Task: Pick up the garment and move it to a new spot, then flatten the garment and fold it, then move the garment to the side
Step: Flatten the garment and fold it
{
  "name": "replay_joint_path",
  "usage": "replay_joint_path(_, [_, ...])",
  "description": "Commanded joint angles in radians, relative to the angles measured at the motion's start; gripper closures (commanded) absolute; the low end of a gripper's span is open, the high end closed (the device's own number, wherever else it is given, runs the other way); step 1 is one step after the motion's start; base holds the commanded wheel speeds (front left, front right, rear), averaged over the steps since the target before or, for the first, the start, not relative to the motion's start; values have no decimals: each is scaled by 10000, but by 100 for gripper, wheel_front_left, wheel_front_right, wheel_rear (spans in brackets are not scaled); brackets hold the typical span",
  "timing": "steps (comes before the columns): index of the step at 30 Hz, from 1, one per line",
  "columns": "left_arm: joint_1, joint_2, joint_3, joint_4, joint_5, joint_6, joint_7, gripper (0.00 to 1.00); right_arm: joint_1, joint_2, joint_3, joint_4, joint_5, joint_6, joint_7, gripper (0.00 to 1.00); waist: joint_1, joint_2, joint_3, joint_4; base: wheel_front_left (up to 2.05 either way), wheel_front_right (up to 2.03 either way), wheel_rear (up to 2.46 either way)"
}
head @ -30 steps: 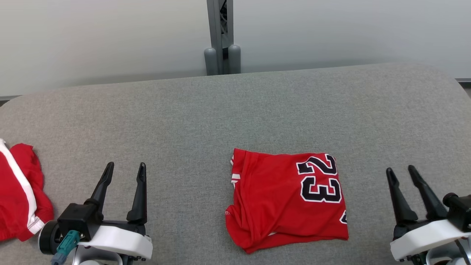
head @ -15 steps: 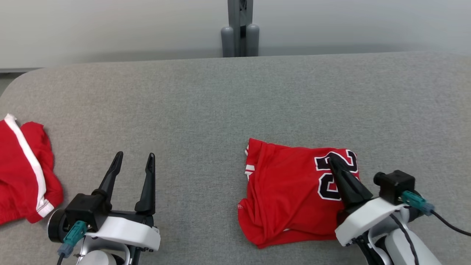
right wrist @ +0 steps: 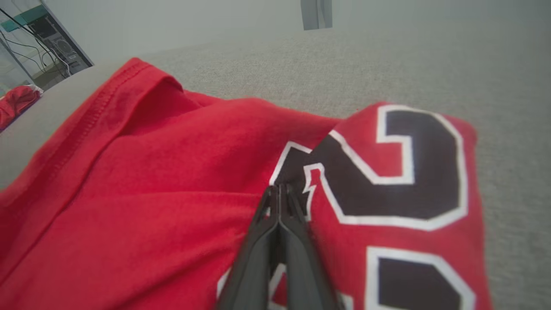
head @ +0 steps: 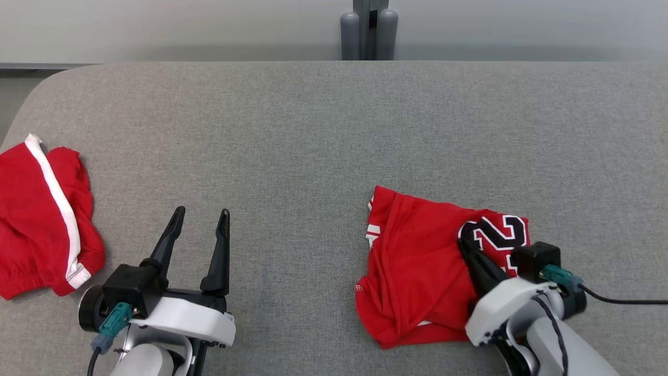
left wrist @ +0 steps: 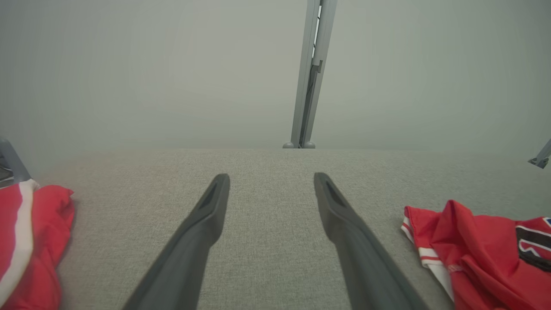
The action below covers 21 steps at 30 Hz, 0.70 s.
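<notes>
The garment (head: 417, 261) is a folded red jersey with a black and white number, lying on the grey table at the lower right. My right gripper (head: 462, 243) is shut, its tips pressed down on the jersey beside the number, where the cloth creases. In the right wrist view the joined fingers (right wrist: 279, 187) touch the garment (right wrist: 172, 172), and I see no cloth between them. My left gripper (head: 202, 211) stands open over bare table at the lower left, apart from the jersey. In the left wrist view that gripper (left wrist: 271, 176) holds nothing, and the garment (left wrist: 473, 258) lies to its right.
Another red garment with a white stripe (head: 42, 209) lies crumpled at the table's left edge. The grey fabric table (head: 313, 130) has rounded corners and wide bare room at the back. A grey post (head: 369, 26) rises behind its far edge.
My right gripper has shut and swung in from the jersey's right onto it, bunching the cloth by the number. The camera has shifted. The left gripper holds its pose.
</notes>
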<state>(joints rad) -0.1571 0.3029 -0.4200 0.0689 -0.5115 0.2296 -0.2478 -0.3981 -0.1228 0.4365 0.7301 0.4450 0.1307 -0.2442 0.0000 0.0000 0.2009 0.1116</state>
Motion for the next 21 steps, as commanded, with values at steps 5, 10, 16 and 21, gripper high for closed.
replay_joint_path(5, [-291, -28, 3, 104, 66, -93, -71, 0, -684, 366, 765, 220, 393, -1, -170, 100, 0, 0, 90, 84, 0, 0, 0])
replay_joint_path(10, [-427, -120, -63, 217, 72, -190, -105, 0, -1187, 619, 1603, 708, 801, 0, -215, 100, 0, 0, 124, 295, 0, 0, 0])
replay_joint_path(16, [-475, -165, -124, 335, 66, -325, -108, 0, -1807, 757, 2431, 1236, 1433, 11, -215, 100, 0, 0, 151, 641, 0, 0, 0])
replay_joint_path(21, [-488, -221, -92, 458, 48, -348, -133, 0, -2059, 717, 3720, 779, 2367, 10, -215, 100, 0, 0, 168, 816, 0, 0, 0])
